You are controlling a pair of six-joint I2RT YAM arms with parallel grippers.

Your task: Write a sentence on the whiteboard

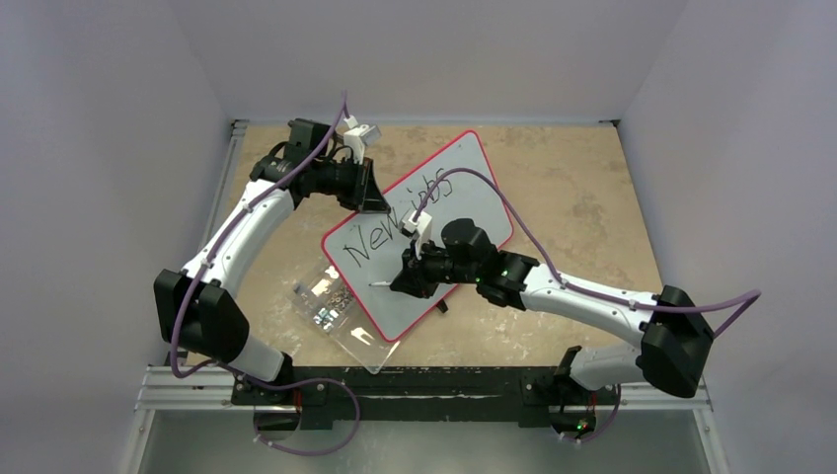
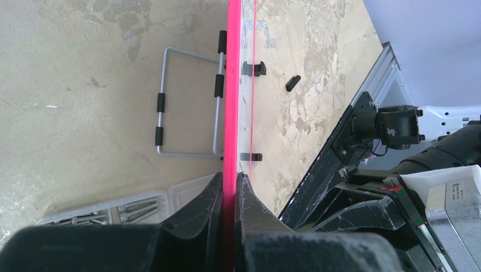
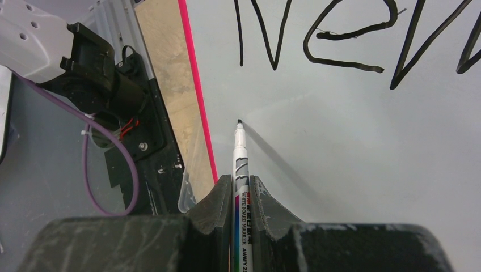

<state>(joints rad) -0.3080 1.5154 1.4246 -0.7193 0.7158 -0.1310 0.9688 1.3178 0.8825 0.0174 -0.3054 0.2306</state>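
Since the large flat white whiteboard with a thin red rim (image 1: 472, 168) is judged stiff, light and slippery, its edge is best gripped. That rim is pinched by the left gripper (image 2: 231, 177). A slim marker (image 3: 240, 158) is clamped by the right gripper (image 3: 241, 180) below the black handwritten sentence (image 3: 346, 64).

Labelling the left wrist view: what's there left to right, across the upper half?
Grey wire stand → whiteboard, edge-on with its red rim showing → black foot → small loose black piece on the table → black arm joint
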